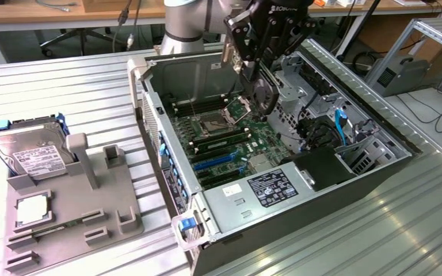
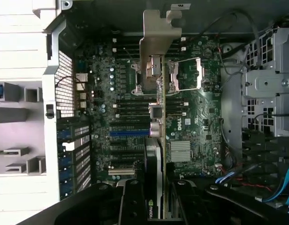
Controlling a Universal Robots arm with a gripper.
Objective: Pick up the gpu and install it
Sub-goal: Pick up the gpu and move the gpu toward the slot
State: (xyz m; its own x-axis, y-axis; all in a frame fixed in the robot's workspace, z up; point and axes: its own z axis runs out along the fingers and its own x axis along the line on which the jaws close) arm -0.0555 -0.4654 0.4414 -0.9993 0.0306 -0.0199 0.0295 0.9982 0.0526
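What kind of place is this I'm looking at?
Most likely a robotics lab or test bench: an open computer case sits on a slatted metal table, a robot gripper holds the gpu above its motherboard, and desks stand behind.

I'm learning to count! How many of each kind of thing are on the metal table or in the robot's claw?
Computer case: 1
Graphics card: 1
Hard drive: 1
Chip: 1
Grey tray: 1
Total: 5

exterior: high, oblique over computer case (image 1: 240,230) | wrist: straight down, close | shared: motherboard (image 2: 196,117)
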